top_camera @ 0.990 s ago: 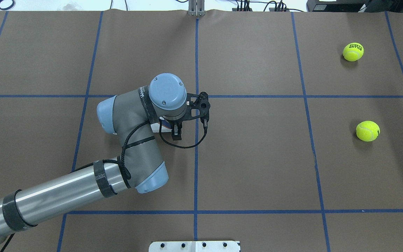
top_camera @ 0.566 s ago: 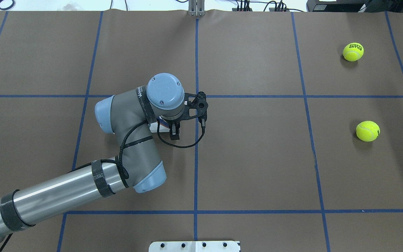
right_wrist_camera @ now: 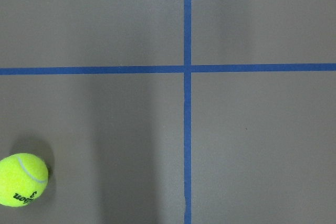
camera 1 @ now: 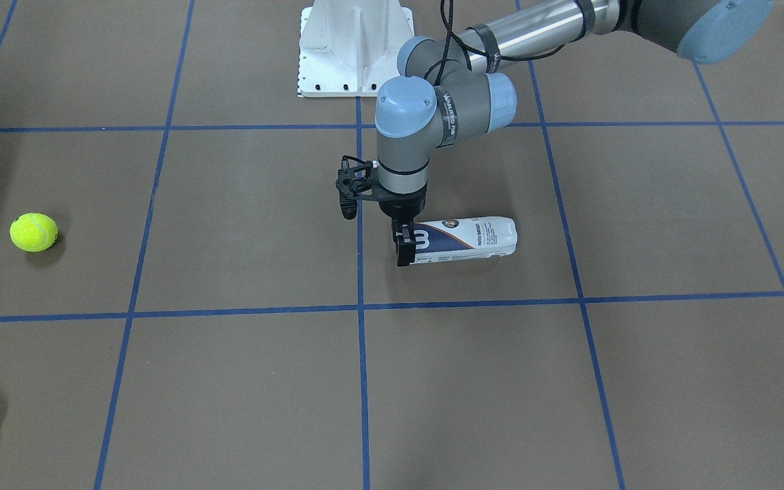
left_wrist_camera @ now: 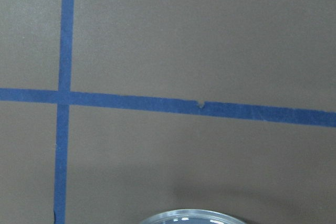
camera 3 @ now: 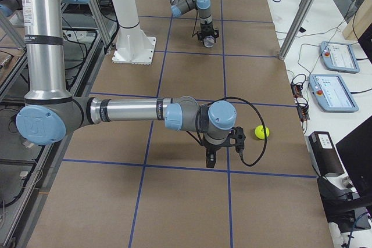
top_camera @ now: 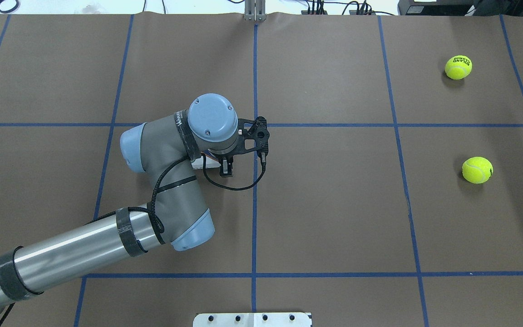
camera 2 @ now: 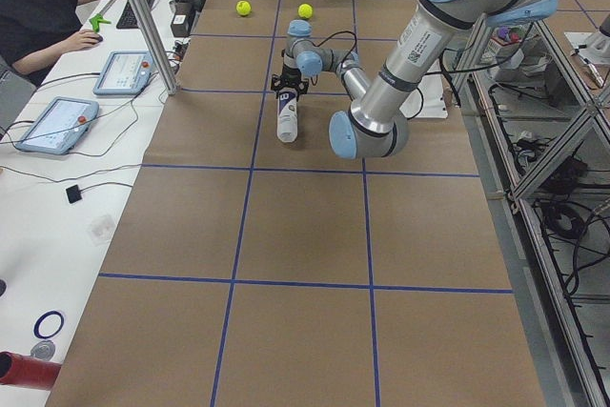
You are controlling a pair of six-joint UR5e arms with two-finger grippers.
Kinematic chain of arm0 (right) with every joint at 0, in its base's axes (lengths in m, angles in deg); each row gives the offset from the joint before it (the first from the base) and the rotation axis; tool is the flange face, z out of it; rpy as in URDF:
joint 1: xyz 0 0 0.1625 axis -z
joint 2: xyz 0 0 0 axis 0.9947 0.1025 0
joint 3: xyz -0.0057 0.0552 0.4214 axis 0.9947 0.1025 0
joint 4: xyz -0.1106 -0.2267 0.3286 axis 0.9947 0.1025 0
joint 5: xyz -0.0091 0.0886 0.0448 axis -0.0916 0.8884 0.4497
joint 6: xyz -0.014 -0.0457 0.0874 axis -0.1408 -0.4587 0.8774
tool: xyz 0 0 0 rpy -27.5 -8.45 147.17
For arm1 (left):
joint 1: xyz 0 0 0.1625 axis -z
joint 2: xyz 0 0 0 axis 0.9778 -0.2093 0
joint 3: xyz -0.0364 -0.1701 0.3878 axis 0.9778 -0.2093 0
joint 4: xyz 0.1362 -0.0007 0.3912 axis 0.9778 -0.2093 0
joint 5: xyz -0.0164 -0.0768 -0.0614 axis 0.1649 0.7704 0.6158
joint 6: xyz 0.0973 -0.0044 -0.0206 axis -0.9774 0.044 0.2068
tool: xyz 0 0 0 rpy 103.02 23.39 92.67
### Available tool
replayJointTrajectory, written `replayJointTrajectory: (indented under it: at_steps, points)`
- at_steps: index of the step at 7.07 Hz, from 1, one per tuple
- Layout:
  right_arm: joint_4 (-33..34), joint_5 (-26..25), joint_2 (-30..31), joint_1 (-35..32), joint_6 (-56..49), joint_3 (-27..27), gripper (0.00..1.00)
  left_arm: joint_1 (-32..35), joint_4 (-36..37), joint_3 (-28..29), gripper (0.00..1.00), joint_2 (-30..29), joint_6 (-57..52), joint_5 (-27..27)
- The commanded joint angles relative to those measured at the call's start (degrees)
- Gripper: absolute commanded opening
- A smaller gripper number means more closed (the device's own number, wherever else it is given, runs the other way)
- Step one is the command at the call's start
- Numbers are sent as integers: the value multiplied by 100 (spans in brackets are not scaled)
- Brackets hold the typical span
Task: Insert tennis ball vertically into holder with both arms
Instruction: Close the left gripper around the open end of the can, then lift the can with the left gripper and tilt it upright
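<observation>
The holder point(camera 1: 474, 239), a clear can with a navy-and-white label, lies on its side on the brown table. My left gripper point(camera 1: 403, 250) points straight down and is closing on the can's open end; the can's rim point(left_wrist_camera: 189, 216) shows at the bottom of the left wrist view. In the overhead view the left gripper point(top_camera: 227, 169) shows beside a white bit of the holder point(top_camera: 207, 162), and the arm hides the remainder. Two yellow tennis balls point(top_camera: 458, 67) point(top_camera: 477, 170) lie far to the right. My right gripper point(camera 3: 211, 160) hangs over the table near one ball point(camera 3: 262, 132); I cannot tell whether it is open.
The white pedestal base point(camera 1: 354, 47) stands at the robot's edge of the table. Blue tape lines cross the table. A person sits at a side desk point(camera 2: 48, 16) with tablets. The right wrist view shows one ball point(right_wrist_camera: 22, 180) at its lower left.
My left wrist and gripper have shifted a little to the left and away from the robot, and the visible end of the holder has moved with them. The balls have not moved.
</observation>
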Motion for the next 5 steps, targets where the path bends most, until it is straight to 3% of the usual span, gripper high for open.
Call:
replayJointTrajectory:
  at_steps: [1,2,5]
  points:
    - [0,1,-5,0,0,-2,99,2,35,-280,48,142,13,-190]
    - [0,1,-14,0,0,-2,99,11,35,-612,46,222,13,-182]
    - [26,97,-14,0,0,-63,99,283,-26,-2413,41,802,870,-234]
